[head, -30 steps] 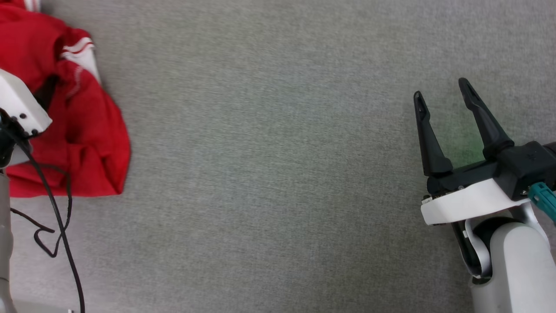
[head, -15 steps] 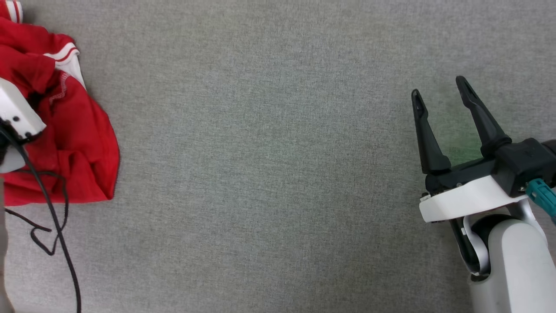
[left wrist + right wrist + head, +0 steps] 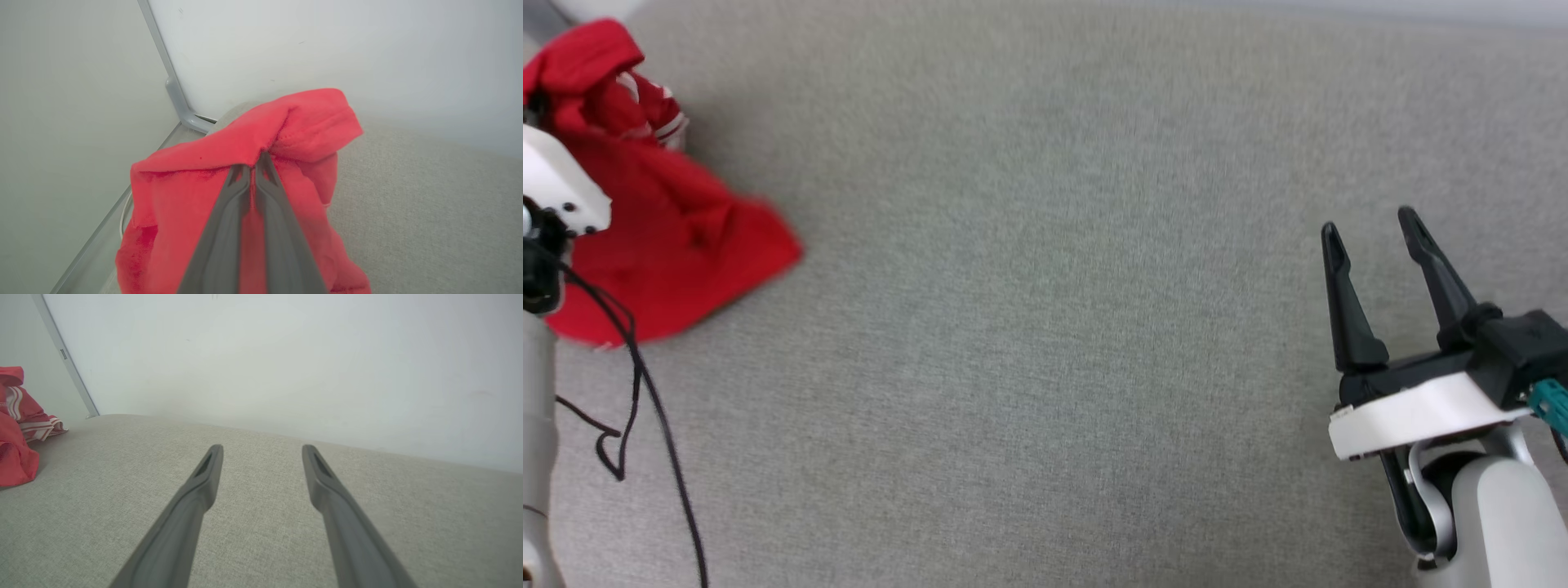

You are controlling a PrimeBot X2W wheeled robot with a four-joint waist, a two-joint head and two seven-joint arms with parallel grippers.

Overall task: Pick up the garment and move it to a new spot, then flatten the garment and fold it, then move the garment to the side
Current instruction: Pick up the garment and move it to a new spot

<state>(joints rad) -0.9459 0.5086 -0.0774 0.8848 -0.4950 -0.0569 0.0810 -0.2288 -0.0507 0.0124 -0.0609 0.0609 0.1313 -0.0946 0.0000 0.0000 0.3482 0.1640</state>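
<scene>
The left gripper (image 3: pixel 254 163) has its 2 fingers pressed together on a raised fold of the garment (image 3: pixel 294 122). It pinches the red cloth near the top of the bunch, and the rest hangs crumpled around the grip. The garment is at the far left corner of the grey padded surface (image 3: pixel 1045 343), with its lower folds apparently resting there. A high pinch on 1 fold suits lifting the heap clear for carrying. The right gripper (image 3: pixel 1368 222), fingers spread and empty, hovers over the surface's right side, well apart from the garment. It is probably held clear until flattening calls for 2 grippers.
</scene>
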